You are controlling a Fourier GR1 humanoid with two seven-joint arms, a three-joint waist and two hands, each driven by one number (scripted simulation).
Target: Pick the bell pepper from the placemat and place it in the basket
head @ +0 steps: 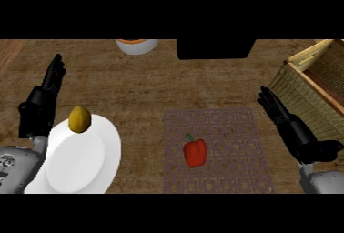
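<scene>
At the far left, the black left hand (47, 93) is seen raised from its grey forearm, fingers straight and pointing away, nothing held in it; it is well to the left of the brown woven rectangular placemat (218, 152). Just beside that hand, also left of the placemat, a round white plate (80, 161) is set on the brown wood-grain counter (148, 86), and a yellow-brown oval fruit (80, 119) is seen at the plate's far rim. Beyond the placemat's far left corner, a white round bowl with an orange inside (137, 45) is cut by the view's top, and a black box-like object (215, 48) is found beyond the placemat's far edge. The red bell pepper with a green stem (194, 152) is laid on the placemat, left of its middle. The black right hand (290, 124) is held to the right of the placemat, fingers straight and unclenched, apart from the pepper and grasping nothing. The tan wicker rectangular basket (316, 84) is placed right of the placemat, just beyond the right hand.
</scene>
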